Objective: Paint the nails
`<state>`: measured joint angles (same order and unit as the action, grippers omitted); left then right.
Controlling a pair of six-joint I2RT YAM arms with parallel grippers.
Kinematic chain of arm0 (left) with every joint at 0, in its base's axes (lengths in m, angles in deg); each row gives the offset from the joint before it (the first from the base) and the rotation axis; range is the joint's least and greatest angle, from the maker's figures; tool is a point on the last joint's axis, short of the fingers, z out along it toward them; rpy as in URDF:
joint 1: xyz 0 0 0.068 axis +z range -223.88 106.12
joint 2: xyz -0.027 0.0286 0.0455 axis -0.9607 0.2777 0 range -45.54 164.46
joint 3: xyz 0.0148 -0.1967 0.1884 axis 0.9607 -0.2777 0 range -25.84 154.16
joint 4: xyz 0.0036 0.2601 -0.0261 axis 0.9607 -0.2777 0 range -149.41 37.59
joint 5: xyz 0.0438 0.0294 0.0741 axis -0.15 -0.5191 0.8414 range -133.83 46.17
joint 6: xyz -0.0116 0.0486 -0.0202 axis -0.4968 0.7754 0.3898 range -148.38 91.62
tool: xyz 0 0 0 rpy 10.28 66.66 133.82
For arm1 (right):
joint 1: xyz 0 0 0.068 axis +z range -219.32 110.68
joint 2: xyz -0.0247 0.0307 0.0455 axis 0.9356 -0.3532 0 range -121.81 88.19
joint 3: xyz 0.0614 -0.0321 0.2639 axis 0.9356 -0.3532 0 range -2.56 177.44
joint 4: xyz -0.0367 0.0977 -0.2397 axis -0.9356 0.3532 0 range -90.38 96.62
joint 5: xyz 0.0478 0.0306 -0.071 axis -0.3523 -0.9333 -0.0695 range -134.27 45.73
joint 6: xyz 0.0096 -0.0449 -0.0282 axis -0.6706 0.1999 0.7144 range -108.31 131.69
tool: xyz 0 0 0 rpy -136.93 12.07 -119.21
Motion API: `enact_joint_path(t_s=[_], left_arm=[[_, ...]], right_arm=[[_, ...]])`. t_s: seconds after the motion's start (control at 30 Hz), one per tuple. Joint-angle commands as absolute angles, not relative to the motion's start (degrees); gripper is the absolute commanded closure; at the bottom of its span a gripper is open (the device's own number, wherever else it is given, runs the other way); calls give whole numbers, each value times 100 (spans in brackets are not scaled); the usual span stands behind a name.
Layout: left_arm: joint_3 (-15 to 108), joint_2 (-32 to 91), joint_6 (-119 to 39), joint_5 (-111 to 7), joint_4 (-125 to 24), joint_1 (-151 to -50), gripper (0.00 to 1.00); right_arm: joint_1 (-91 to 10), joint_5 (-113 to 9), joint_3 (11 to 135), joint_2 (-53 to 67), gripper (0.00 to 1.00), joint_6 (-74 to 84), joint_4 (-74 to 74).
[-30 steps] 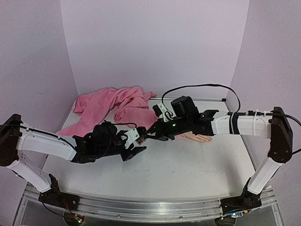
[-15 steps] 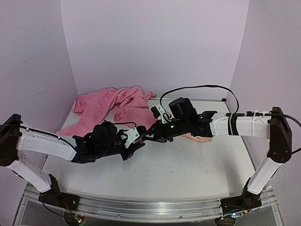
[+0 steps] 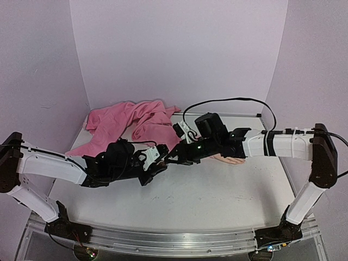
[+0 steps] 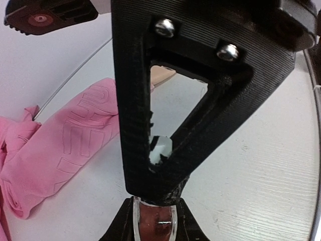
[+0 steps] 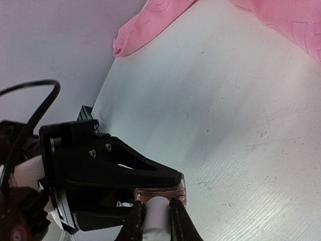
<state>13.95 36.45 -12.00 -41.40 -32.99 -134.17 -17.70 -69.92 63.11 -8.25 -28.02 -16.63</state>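
Showing peach mannequin hand (image 3: 232, 159), nails too small to see | left jaws clamp bottle (image 5: 159, 194) | right jaws clamp cap (image 5: 156, 221)

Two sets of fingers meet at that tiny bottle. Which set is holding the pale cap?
The right fingers pinch the pale cap; the left fingers clamp the pinkish bottle itself.

- pink cloth (image 4: 75, 135): outlined raised letters run along its flat fold, sideways in the left wrist view; the word can't be read.
- No other text, label or number is legible.
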Motion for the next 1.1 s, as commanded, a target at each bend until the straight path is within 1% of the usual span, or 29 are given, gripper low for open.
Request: enact_joint_path(t_s=[0.0,0.03,0.13,0.17,0.27,0.33,0.4,0.53,0.63,0.73,0.77,0.8,0.83,0.9,0.97,1.07], left_arm=[[1779,3168,-1731,-5592,-3666,-13452,100],[1804,3062,-1878,-5955,-3753,-13446,100],[1898,2797,-2488,-7399,-3851,-13290,100],[1967,2762,-2727,-7979,-3852,-13194,100],[2276,2841,-3496,-9502,-3853,-12986,100],[2444,2936,-3795,-9914,-3852,-12960,100],[2546,3000,-3948,-10022,-3853,-12956,100],[2601,2997,-4042,-9664,-3859,-12936,100],[2562,2858,-3856,-8843,-3925,-12907,100],[2519,2755,-3431,-7411,-4047,-12906,100],[2510,2737,-3310,-6970,-4076,-12900,100],[2485,2725,-3142,-6529,-4079,-12903,100],[2462,2746,-2990,-6143,-4081,-12906,100],[2470,2827,-2628,-5388,-4081,-12903,100],[2587,2952,-2246,-5007,-4081,-12907,100],[2789,3138,-2008,-4284,-4066,-12900,100]], right_arm=[[-1713,-7686,6815,-695,100,-1355,-1926],[-1712,-8052,6774,-642,100,-861,-1905],[-1715,-9800,6518,-386,100,694,-1912],[-1712,-10022,6400,-240,100,1041,-1902],[-1711,-10011,6437,-214,100,1594,-1713],[-1718,-10161,6696,-373,100,1852,-1356],[-1714,-10268,6869,-494,100,1955,-1191],[-1711,-10178,6929,-488,100,1978,-1154],[-1757,-9973,6897,-368,100,1921,-1162],[-1788,-9368,6859,-206,99,1792,-1154],[-1802,-9081,6809,-126,89,1752,-1154],[-1830,-8815,6751,-41,74,1727,-1154],[-1860,-8547,6690,53,64,1715,-1154],[-1926,-8169,6577,209,52,1647,-1175],[-1952,-7978,6559,300,37,1578,-1176],[-1985,-7508,6511,384,25,1466,-1213]])
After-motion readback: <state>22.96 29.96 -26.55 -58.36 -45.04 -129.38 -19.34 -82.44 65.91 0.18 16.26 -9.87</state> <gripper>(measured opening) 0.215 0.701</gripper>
